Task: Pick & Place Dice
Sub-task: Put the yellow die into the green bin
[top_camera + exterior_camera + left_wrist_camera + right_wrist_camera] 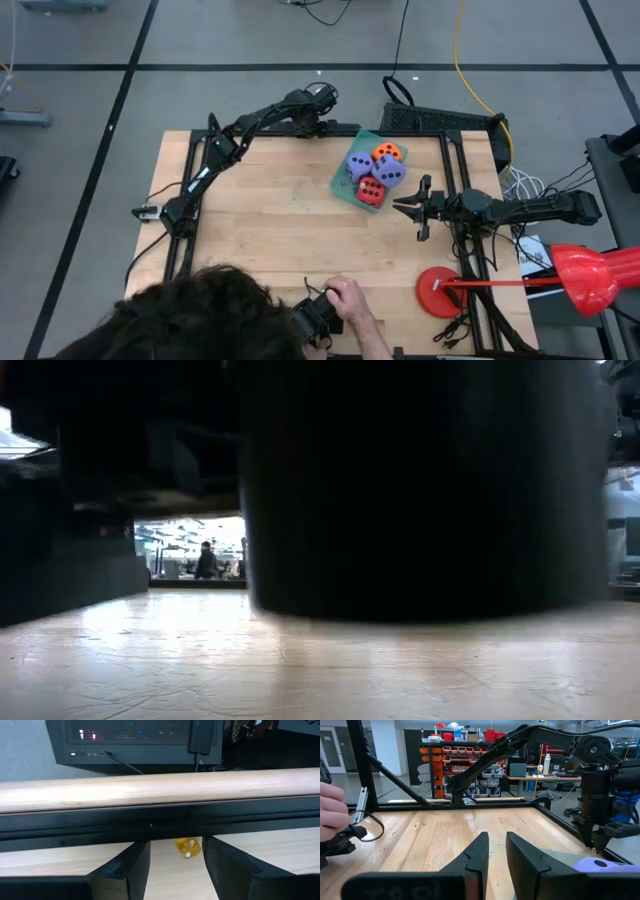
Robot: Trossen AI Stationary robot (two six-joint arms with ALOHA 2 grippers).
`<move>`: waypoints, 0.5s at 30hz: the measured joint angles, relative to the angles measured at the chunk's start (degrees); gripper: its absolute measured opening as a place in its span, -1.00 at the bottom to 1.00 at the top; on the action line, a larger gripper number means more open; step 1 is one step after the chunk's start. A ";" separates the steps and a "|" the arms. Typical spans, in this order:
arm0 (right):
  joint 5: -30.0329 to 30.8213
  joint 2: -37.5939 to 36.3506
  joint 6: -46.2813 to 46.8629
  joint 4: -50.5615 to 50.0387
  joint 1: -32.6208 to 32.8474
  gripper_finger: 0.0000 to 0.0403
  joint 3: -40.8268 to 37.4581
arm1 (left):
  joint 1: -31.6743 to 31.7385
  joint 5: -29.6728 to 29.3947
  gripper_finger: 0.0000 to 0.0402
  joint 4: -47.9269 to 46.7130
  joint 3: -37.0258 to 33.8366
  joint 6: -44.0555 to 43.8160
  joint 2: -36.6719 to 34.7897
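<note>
The teal tray (345,180) sits near the table's far right and holds two lavender dice (358,165) (390,172), an orange die (388,152) and a red die (370,192). My left gripper (322,125) (176,845) is open at the far edge, left of the tray. A small yellow die (188,847) lies on the wood just past its fingertips; whether a finger touches it I cannot tell. My right gripper (398,205) (497,840) hovers right of the tray, pointing left, open by a narrow gap. One lavender die (600,865) shows in the right wrist view.
A black rail (150,820) runs along the far edge just beyond the yellow die. A person leans over the near edge, a hand (345,298) on a dark device. A red object (440,290) lies near the right corner. A dark shape (420,480) blocks the low view.
</note>
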 joint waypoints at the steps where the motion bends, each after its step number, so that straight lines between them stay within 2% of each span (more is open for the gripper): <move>1: -0.02 0.00 -0.01 0.00 0.00 -0.71 -0.02 | 0.01 0.43 -0.05 0.07 0.00 -0.01 0.12; 9: -0.02 0.00 -0.02 0.00 -0.01 -0.71 0.00 | 0.00 1.22 -0.09 0.18 0.00 -0.81 0.26; 15: -0.02 -0.02 -0.01 0.00 -0.01 -0.71 -0.01 | 0.11 0.93 -0.43 0.15 0.00 -0.87 0.32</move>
